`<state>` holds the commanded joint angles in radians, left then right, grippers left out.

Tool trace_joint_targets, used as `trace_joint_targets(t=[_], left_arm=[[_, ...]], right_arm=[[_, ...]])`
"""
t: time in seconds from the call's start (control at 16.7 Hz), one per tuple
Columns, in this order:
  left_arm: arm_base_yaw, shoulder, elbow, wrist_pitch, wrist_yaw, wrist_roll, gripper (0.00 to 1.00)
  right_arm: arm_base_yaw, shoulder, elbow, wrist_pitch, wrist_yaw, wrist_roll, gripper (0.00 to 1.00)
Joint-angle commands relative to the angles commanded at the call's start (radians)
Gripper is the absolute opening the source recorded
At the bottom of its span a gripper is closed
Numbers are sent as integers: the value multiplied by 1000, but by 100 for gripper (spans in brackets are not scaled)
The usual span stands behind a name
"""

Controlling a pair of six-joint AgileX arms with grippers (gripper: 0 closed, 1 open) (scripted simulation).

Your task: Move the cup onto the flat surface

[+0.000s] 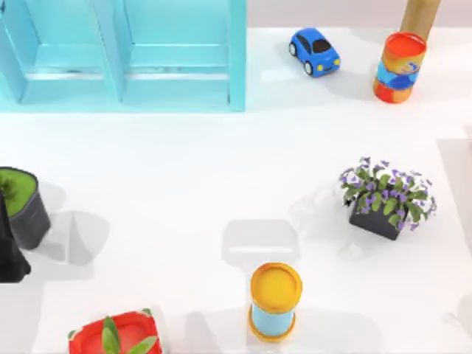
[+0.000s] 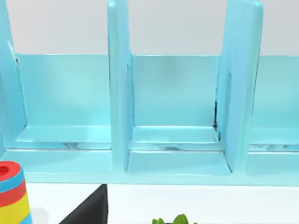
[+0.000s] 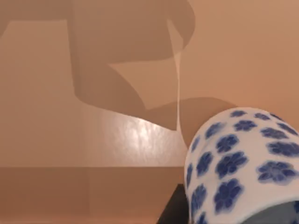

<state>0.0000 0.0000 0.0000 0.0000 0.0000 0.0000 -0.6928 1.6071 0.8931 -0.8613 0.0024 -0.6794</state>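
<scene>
White cup (image 3: 243, 168) with blue flowers, over tan surface (image 3: 93, 140) | blue shelf (image 1: 125, 55) compartments bare | grey pot (image 1: 26, 206): green plant | gripper states: cannot tell

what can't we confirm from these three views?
- Cup: right wrist view cuts it off at the frame edge; its base and any contact with the tan surface can't be judged.
- Right gripper: open or shut, cannot tell.
- Left arm: top view's left edge crops it.
- Red pot: top view's bottom edge cuts it.
</scene>
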Motion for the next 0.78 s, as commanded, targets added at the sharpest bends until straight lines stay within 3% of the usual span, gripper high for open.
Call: trace_joint_targets(t=[0.48, 0.78], left_arm=[[0, 0, 0, 0, 0, 0, 100], [0, 0, 0, 0, 0, 0, 100]], right_arm=[[1, -3, 3, -2, 0, 3, 0], [95, -95, 47, -108, -11, 113, 0]])
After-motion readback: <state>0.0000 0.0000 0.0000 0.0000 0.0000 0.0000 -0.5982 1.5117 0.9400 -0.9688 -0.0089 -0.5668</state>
